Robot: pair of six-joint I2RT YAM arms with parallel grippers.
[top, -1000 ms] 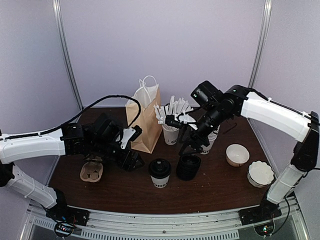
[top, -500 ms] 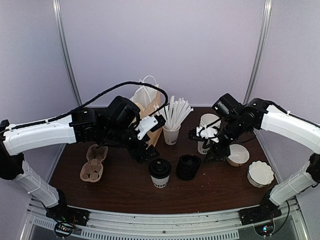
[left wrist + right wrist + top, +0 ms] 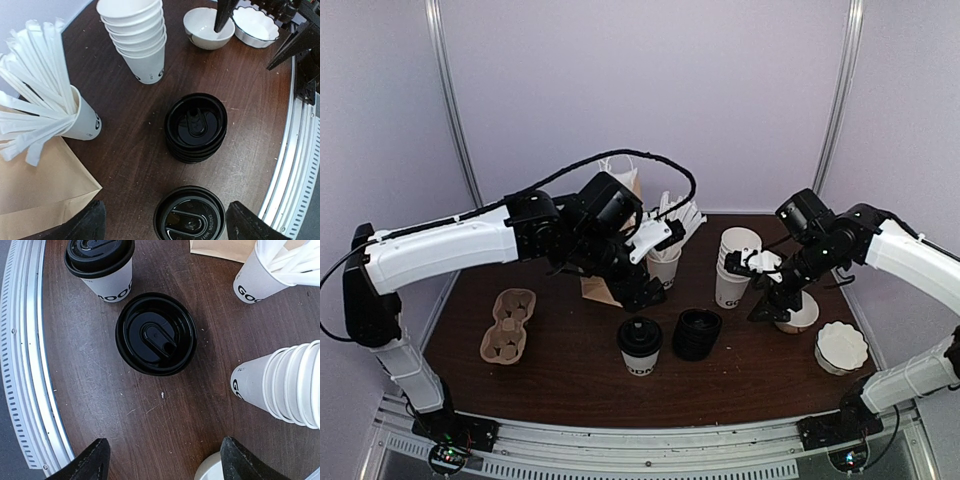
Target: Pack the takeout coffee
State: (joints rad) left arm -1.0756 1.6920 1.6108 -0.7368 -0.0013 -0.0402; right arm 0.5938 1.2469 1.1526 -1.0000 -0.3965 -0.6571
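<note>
On my dark table [image 3: 550,370], a brown paper bag [image 3: 35,195] stands at 11 o'clock. My left gripper [image 3: 166,221] and right gripper [image 3: 167,460] hang spread wide, empty. The takeout coffee [image 3: 640,347] stands upright at 6 o'clock, with a stack of black lids [image 3: 697,333] just beside it at its 3 o'clock.

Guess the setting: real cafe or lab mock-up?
Likely a lab robot cell staged as a coffee counter: plain lilac wall panels, a metal rail at the dark wooden table's edge, plus stacked white paper cups, stacked black plastic lids and a brown paper bag.
</note>
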